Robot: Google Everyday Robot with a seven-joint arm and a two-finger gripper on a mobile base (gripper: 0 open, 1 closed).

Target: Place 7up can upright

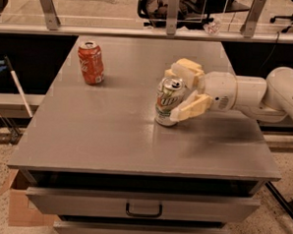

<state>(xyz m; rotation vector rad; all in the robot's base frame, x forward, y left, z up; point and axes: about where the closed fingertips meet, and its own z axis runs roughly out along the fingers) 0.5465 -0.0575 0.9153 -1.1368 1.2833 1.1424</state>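
Note:
The 7up can (pixel 166 101), white-silver with a green logo, stands upright on the grey table top (pixel 111 132), right of centre. My gripper (pixel 174 94) reaches in from the right with its jaws spread on either side of the can. The far finger (pixel 184 70) is behind the can's top. The near finger (pixel 191 106) is by its lower right side, at most just touching it. The can rests on the table.
A red-orange soda can (pixel 91 62) stands upright at the table's back left. The table has a drawer with a handle (pixel 143 209) in front. A cardboard box (pixel 21 206) sits on the floor at the left. A railing runs behind the table.

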